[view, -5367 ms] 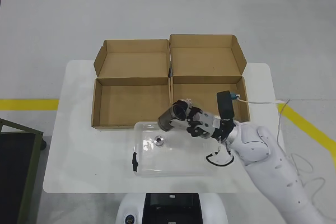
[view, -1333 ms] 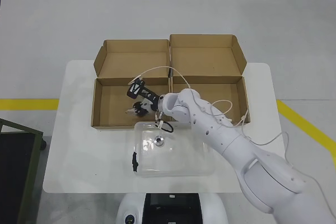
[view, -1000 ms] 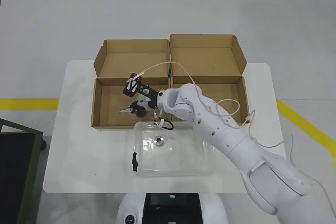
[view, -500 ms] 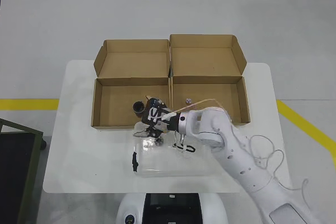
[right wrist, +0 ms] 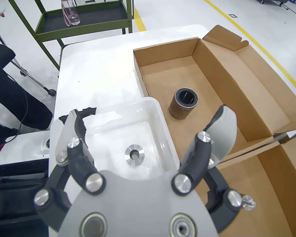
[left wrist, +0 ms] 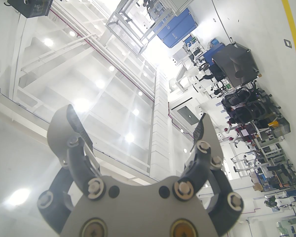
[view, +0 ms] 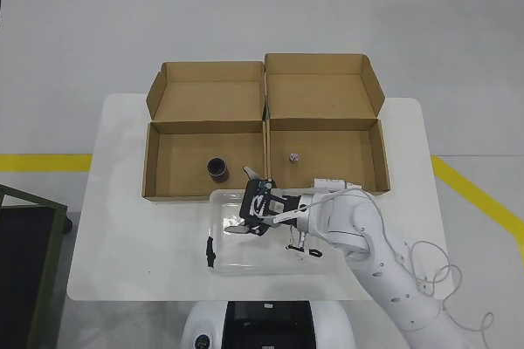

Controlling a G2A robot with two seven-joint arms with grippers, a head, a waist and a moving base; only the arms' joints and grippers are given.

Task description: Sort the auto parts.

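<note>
The silver ring (right wrist: 134, 155) lies flat on the floor of the clear plastic bin (right wrist: 160, 110), near the bin's corner that is closest to the cardboard boxes. The right claw (right wrist: 149, 114) hangs well above it with the fingers spread wide and nothing between them. In the right wrist view the ring appears in the gap between the two fingers, not touching either one.

The black cylinder (view: 217, 166) stands upright in the left cardboard box (view: 148, 166), with its open end up, apart from the walls. A small silver part (view: 292, 157) lies in the right cardboard box (view: 380, 157), close to the wall that it shares with the left box.

The two boxes stand side by side, touching, at the far part of the white worktop (view: 122, 227); the bin sits just in front of them. A black clip (view: 210, 253) is on the bin's edge.

The left claw (left wrist: 137, 115) points up at the ceiling, also wide and empty.
</note>
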